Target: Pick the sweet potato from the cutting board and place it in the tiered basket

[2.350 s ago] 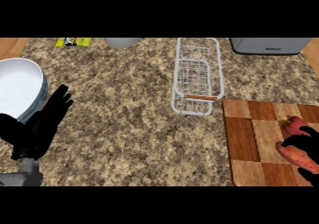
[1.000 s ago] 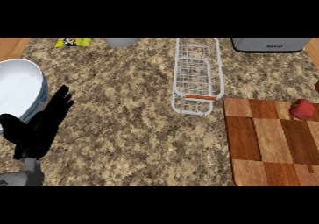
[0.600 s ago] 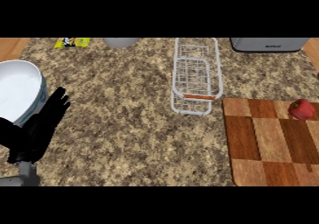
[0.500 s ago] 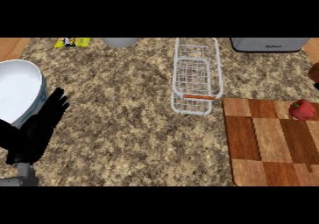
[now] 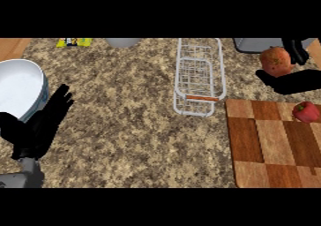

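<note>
My right hand (image 5: 294,78) is at the upper right, above the counter, its fingers and thumb curled round the orange sweet potato (image 5: 275,61). It holds the potato to the right of the white wire tiered basket (image 5: 199,76), which stands on the granite counter. The wooden cutting board (image 5: 278,144) lies at the lower right, below the hand. My left hand (image 5: 37,127) rests open at the lower left, fingers pointing up and to the right.
A red pepper (image 5: 306,111) sits on the board's upper right corner. A large white bowl (image 5: 14,91) stands at the left edge, by my left hand. A grey appliance (image 5: 261,43), a grey cup (image 5: 123,42) and a yellow packet (image 5: 74,42) line the back.
My right hand, seen on the board with the sweet potato 2.4 s ago, left the view and has come back in at the upper right, carrying the potato. The left hand barely shifted.
</note>
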Motion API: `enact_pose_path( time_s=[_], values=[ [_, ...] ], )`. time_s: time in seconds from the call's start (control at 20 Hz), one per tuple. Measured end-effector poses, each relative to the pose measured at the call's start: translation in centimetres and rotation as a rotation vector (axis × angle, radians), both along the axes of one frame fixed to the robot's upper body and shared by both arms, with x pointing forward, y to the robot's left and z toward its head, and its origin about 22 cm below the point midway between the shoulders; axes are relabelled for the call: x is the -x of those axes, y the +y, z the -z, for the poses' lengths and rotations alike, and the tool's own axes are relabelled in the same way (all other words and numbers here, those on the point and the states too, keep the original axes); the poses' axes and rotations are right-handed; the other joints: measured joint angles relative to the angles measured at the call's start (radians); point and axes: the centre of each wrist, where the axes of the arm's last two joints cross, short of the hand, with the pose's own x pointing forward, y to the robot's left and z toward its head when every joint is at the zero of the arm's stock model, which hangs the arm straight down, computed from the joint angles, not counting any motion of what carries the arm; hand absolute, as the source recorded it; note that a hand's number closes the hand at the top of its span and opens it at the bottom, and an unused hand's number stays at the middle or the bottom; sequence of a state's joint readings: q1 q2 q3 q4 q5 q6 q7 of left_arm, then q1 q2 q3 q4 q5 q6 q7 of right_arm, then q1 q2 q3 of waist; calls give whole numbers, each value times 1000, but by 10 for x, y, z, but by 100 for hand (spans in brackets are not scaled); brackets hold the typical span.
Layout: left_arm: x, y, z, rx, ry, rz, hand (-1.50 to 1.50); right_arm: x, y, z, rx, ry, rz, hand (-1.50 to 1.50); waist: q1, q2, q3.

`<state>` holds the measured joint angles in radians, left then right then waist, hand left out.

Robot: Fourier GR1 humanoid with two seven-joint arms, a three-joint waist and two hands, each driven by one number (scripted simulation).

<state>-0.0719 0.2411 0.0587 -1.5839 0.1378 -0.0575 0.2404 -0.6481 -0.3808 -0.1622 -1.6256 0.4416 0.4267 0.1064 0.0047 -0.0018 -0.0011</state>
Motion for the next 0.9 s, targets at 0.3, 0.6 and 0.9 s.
enact_pose_path(
  time_s=[0.3, 0.6, 0.9],
  values=[
    [-4, 3, 0, -4, -3, 1, 0, -6, 47, 0, 16, 48, 16, 150, 0, 1, 0],
    [-6, 1, -2, -3, -6, 0, 0, -23, 73, 11, 35, 107, 42, 150, 2, 2, 1],
    [-3, -2, 1, -5, -8, -1, 0, -36, 88, 32, 62, 104, 54, 150, 3, 2, 1]
  ],
)
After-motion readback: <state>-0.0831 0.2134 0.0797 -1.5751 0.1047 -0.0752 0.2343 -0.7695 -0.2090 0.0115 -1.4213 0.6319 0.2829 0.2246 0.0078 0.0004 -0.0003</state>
